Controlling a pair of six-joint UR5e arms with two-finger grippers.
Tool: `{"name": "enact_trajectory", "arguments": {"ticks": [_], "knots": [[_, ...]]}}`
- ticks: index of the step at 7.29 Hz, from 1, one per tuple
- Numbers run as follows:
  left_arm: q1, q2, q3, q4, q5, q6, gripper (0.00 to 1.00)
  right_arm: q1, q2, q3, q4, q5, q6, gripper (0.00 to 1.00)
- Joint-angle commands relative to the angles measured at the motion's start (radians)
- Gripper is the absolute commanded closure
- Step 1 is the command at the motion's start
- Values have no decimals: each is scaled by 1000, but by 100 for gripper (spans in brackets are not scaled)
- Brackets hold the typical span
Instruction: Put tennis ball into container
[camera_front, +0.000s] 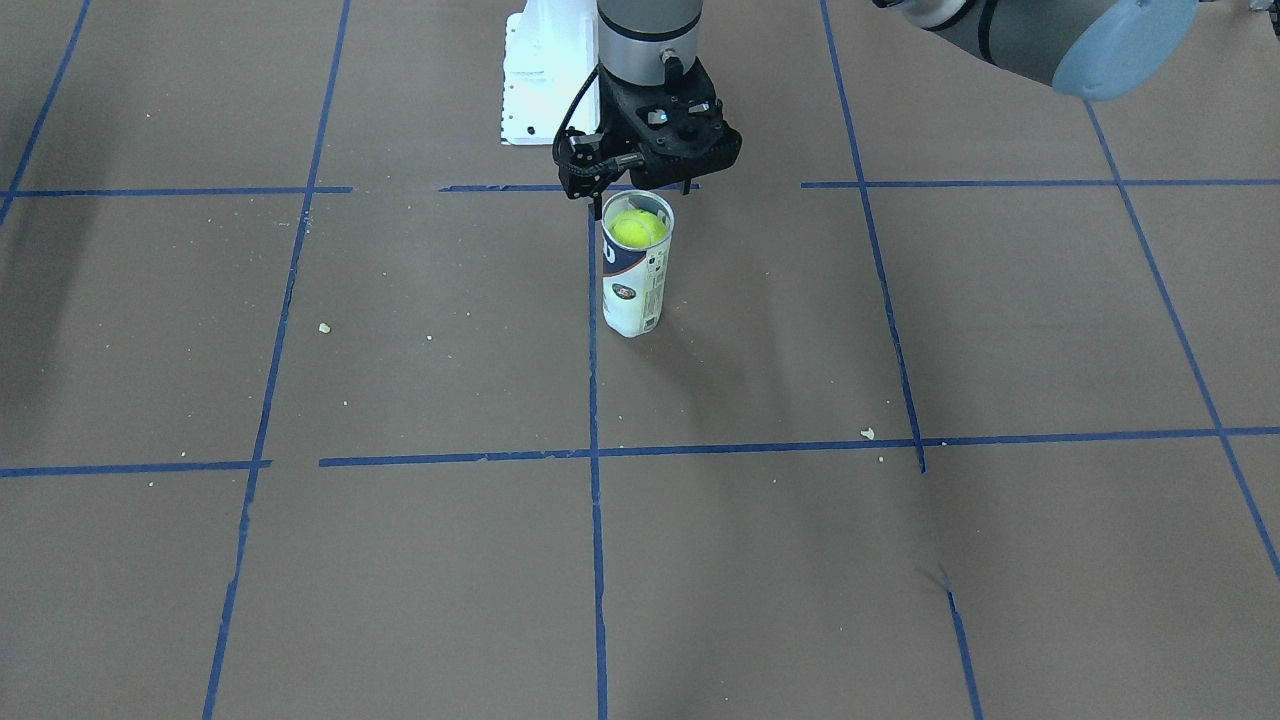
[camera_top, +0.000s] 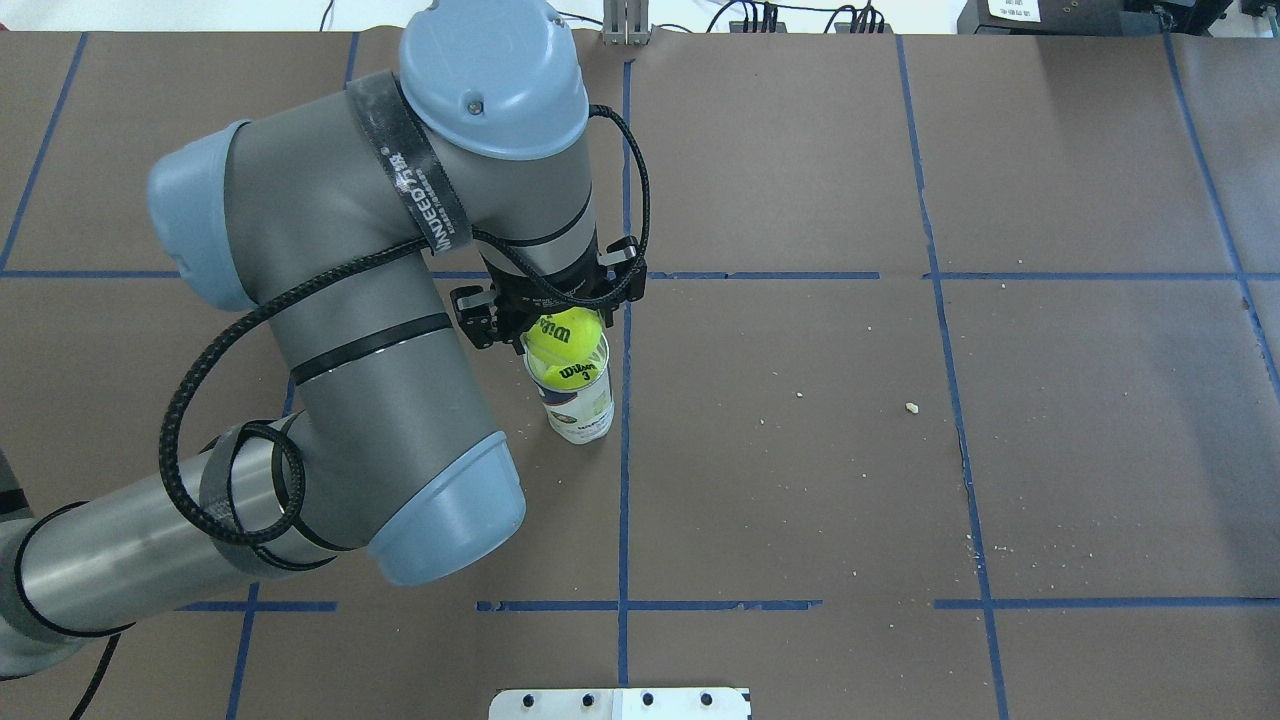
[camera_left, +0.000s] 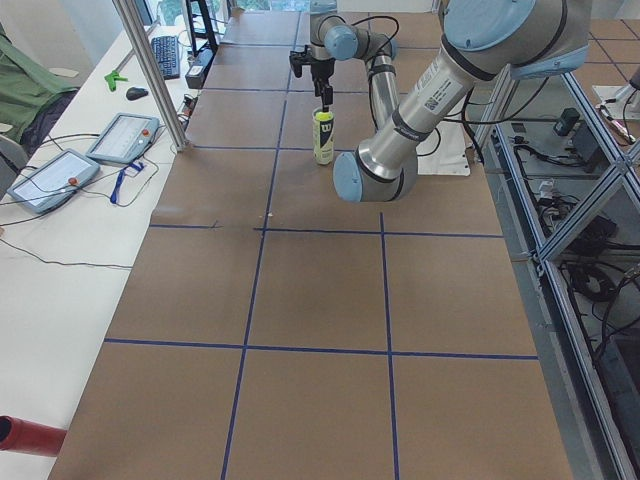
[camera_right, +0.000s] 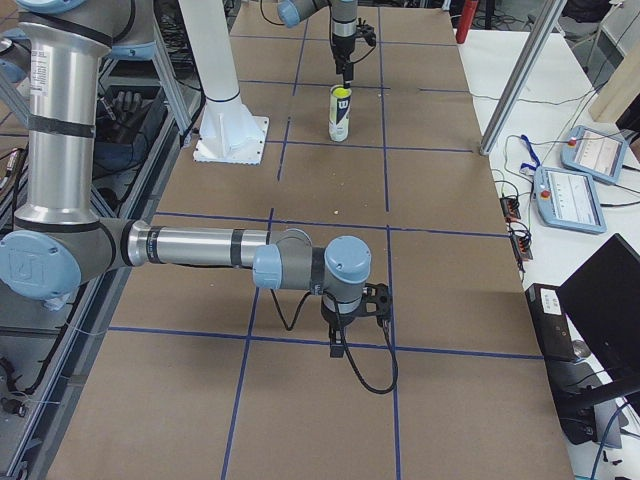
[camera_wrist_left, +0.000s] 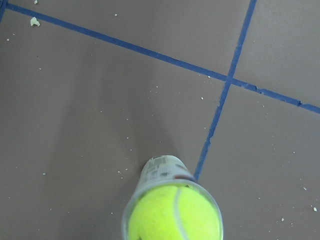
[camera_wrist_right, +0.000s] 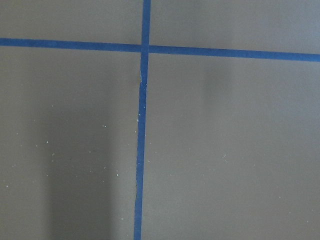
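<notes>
The clear tube (camera_front: 632, 290) with its white and dark-blue label stands upright on the brown table beside a blue tape line. A yellow-green tennis ball (camera_front: 638, 228) sits in its open mouth, touched by no finger. In the overhead view that ball (camera_top: 563, 330) tops the tube (camera_top: 582, 418), and a second yellow-green ball shows through the clear wall beneath it. My left gripper (camera_front: 642, 190) hangs open just above the rim. The left wrist view shows only the ball (camera_wrist_left: 175, 217) in the tube (camera_wrist_left: 162, 170), no fingers. My right gripper (camera_right: 350, 325) points down at bare table far away; I cannot tell its state.
The white pedestal base (camera_front: 540, 70) stands just behind the tube, on the robot's side. My left arm's elbow (camera_top: 440, 510) bulks over the table to the tube's left. Tablets (camera_right: 590, 150) lie on the operators' bench. Blue tape lines cross the brown table.
</notes>
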Motion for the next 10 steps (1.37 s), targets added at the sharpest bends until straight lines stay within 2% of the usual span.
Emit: {"name": "enact_trajectory", "arguments": {"ticks": [1, 3, 4, 7, 9, 10], "knots": [[-3, 6, -19, 0, 3, 4, 0, 0, 0, 2, 0, 0, 0, 0], [-11, 37, -74, 0, 6, 21, 0, 0, 0, 2, 0, 0, 0, 0], [-24, 90, -129, 0, 4, 127, 0, 0, -1, 0, 0, 0, 0, 0], [-200, 211, -170, -21, -28, 458, 0, 0, -1, 0, 0, 0, 0, 0], [-366, 380, -167, -119, -161, 667, 0, 0, 0, 0, 0, 0, 0, 0], [-441, 434, -155, -139, -167, 771, 0, 0, 0, 0, 0, 0, 0, 0]]}}
